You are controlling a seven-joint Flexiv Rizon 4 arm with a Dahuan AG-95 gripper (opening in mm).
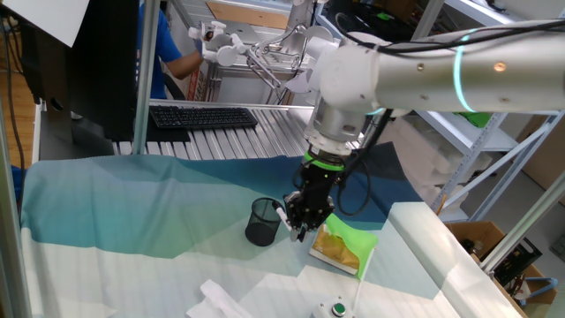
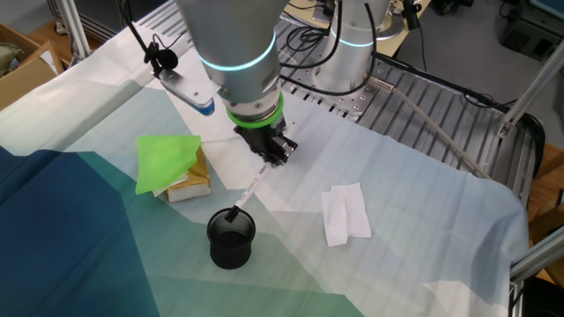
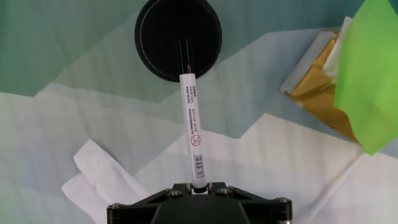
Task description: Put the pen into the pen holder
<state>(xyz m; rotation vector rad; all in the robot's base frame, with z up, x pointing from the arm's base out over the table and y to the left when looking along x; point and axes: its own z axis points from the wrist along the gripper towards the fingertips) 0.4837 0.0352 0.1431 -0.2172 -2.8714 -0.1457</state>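
— What's the end effector (image 2: pixel 275 150) got?
— It's closed on the pen (image 2: pixel 248 191), tilted, dark tip just over the rim of the pen holder (image 2: pixel 231 239).
— Anything in the holder?
— Looks dark inside; can't tell. It stands on the bench (image 2: pixel 414 202) beside the tissue pack (image 2: pixel 181 172).

Pen (image 3: pixel 193 130) tip over pen holder (image 3: pixel 178 37)
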